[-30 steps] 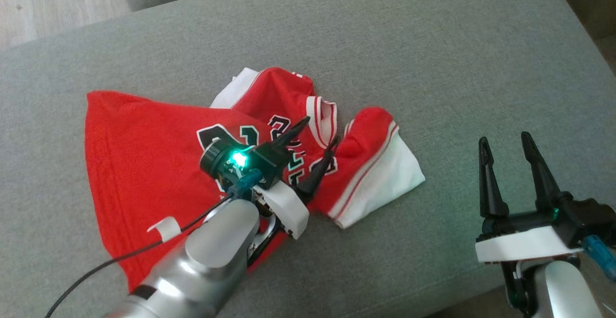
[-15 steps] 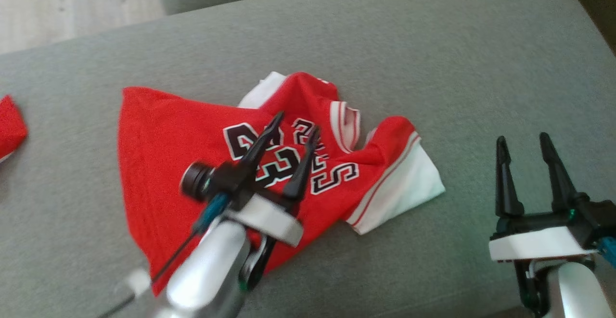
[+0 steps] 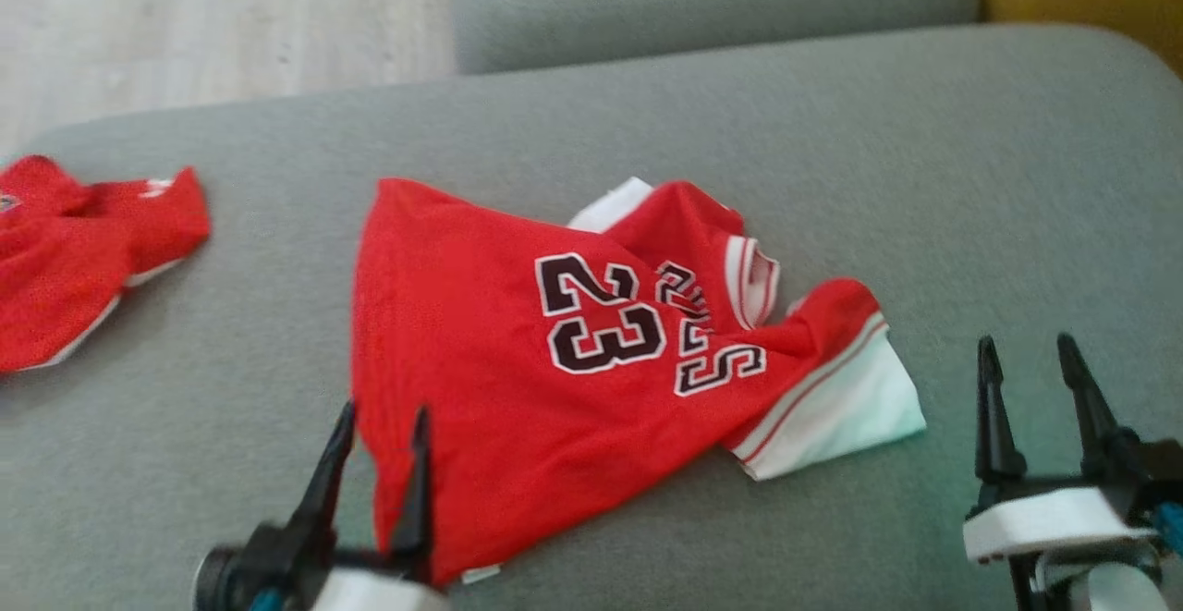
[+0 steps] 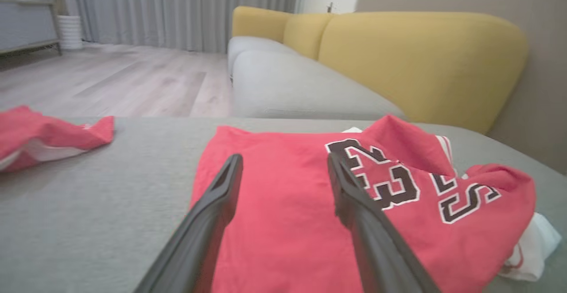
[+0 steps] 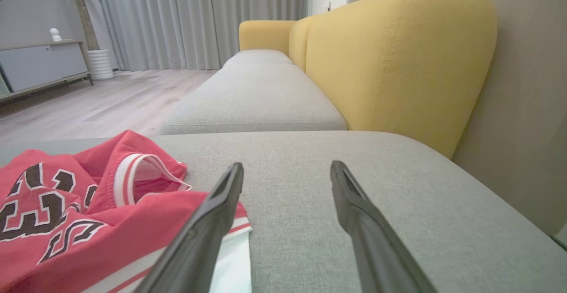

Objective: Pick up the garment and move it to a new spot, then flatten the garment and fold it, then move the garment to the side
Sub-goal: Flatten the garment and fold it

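A red jersey with a black "23" and white trim, the garment (image 3: 518, 361), lies rumpled on the grey sofa seat (image 3: 647, 112). My left gripper (image 3: 381, 415) is open at the lower left, its fingers over the garment's near left edge, nothing between them. In the left wrist view the garment (image 4: 288, 209) spreads beyond the open left gripper (image 4: 283, 162). My right gripper (image 3: 1026, 352) stands open at the lower right, apart from the garment's white hem. The right wrist view shows the garment (image 5: 66, 204) left of the open right gripper (image 5: 285, 169).
A second red garment (image 3: 65, 250) lies crumpled at the seat's left end, also seen as a red heap (image 4: 40, 135) in the left wrist view. A yellow backrest (image 5: 390, 58) rises on the right. Wood floor (image 3: 213, 19) lies beyond the seat's far edge.
My left gripper has drawn back from over the jersey's number to its near left edge. The head camera has shifted, bringing the second red garment into view. The right gripper stays open.
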Robot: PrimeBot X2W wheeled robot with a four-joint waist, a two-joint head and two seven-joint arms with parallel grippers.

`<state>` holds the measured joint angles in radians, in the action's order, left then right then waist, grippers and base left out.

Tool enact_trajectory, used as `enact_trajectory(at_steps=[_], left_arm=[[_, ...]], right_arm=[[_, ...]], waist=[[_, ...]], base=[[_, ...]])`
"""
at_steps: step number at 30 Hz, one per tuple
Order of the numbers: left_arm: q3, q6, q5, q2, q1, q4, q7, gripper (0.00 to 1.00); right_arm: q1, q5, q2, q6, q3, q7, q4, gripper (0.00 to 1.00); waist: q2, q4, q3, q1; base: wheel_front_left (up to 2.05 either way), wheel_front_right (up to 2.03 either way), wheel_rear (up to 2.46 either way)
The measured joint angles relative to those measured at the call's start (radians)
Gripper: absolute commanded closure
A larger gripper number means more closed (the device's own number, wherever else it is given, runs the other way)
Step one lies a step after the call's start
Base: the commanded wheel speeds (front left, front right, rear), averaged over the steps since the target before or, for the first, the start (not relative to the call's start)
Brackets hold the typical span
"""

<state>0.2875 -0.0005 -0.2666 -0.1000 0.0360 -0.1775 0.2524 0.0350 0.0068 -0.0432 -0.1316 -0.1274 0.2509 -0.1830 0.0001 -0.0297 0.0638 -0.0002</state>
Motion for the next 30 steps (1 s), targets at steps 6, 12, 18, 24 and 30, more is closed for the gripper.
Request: enact_trajectory(at_steps=[6,12,18,24,30], left_arm=[[-0.084,-0.047,0.043,0.019,0.101,0.003,0.0,0.0],[-0.137,-0.071,0.08,0.035,0.113,-0.005,0.0,0.0],[-0.16,-0.094,0.083,0.043,0.114,-0.021,0.0,0.0],[-0.162,-0.105,0.08,0.044,0.113,-0.036,0.0,0.0],[-0.151,-0.114,0.051,0.045,0.115,-0.044,0.0,0.0]], right_arm=[[0.03,-0.007,0.0,0.0,-0.008,0.0,-0.046,0.0],[0.045,-0.008,0.0,0.0,0.0,0.0,-0.081,0.0],[0.046,-0.004,0.0,0.0,0.025,0.0,-0.089,0.0],[0.046,0.002,0.0,0.0,0.04,0.0,-0.095,0.0],[0.046,0.03,0.001,0.0,0.058,0.0,-0.094,0.0]], waist=[[0.0,0.06,-0.042,0.0],[0.0,0.093,-0.067,0.0],[0.0,0.095,-0.074,0.0001],[0.0,0.093,-0.074,0.0002],[0.0,0.085,-0.078,0.0002]], base=[[0.0,0.0,0.0],[0.0,0.0,0.0],[0.0,0.0,0.0],[0.0,0.0,0.0],[0.0,0.0,0.0]])
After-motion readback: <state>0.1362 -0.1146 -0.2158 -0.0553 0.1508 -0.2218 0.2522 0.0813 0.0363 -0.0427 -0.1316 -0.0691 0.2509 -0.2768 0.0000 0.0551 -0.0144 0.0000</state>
